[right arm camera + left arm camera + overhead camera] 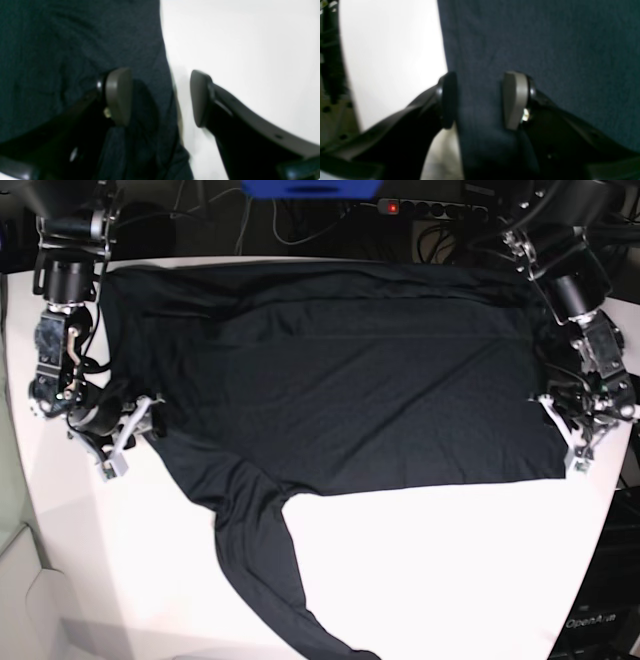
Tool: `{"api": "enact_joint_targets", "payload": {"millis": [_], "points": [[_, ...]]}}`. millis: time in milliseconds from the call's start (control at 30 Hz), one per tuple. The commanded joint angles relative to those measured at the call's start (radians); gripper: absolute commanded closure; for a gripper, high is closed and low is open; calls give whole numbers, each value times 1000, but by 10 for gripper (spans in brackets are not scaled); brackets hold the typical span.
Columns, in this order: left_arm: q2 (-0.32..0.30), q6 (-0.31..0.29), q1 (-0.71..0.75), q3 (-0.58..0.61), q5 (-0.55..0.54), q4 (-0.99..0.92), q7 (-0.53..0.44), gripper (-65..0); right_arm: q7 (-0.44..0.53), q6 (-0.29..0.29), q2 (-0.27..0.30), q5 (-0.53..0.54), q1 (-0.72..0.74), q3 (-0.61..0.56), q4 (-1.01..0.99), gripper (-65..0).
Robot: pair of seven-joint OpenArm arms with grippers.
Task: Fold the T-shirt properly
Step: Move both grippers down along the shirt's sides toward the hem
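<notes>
The dark navy T-shirt (340,370) lies spread flat across the white table (450,570), with one long sleeve (260,580) trailing toward the front edge. My left gripper (578,442) is at the shirt's right hem corner. In the left wrist view it (480,100) stands open astride the cloth edge (545,50), its grey pad (515,100) over the fabric and its black finger on the table side. My right gripper (120,435) is at the shirt's left edge. It (160,97) stands wide open, with one pad (118,96) over the cloth (62,50) and the other over bare table.
A power strip (430,208) with a red light and cables run along behind the table. A blue object (310,188) sits at the top centre. The table's rounded front corners fall away at the lower left and lower right.
</notes>
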Motion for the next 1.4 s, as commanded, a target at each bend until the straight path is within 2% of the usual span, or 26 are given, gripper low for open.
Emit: {"api": "enact_joint_targets", "payload": {"millis": [0, 167, 367, 433, 633, 800, 967, 1367], "points": [[-16, 4, -22, -2, -7, 0, -10, -288, 17, 4, 18, 12, 20, 5, 15, -369], [-16, 4, -17, -2, -7, -17, -63, -288, 17, 4, 18, 12, 21, 5, 15, -369], [-15, 4, -22, -2, -7, -65, -77, -288, 30, 4, 19, 10, 24, 5, 15, -358], [-15, 4, -23, 1, -7, -82, -79, -288, 59, 4, 19, 10, 23, 5, 14, -319], [-15, 4, -35, 4, -7, -83, -79, -287, 126, 4, 38, 10, 28, 6, -103, -137], [-15, 4, -37, 4, -7, -83, -79, -287, 189, 4, 56, 10, 67, 5, -235, -44], [-15, 4, -54, 6, -7, -89, -79, -287, 232, 4, 68, 10, 94, 5, -310, -31], [-15, 4, -60, 1, -16, -97, -79, -287, 220, 4, 90, 12, 117, 6, -284, -31]]}}
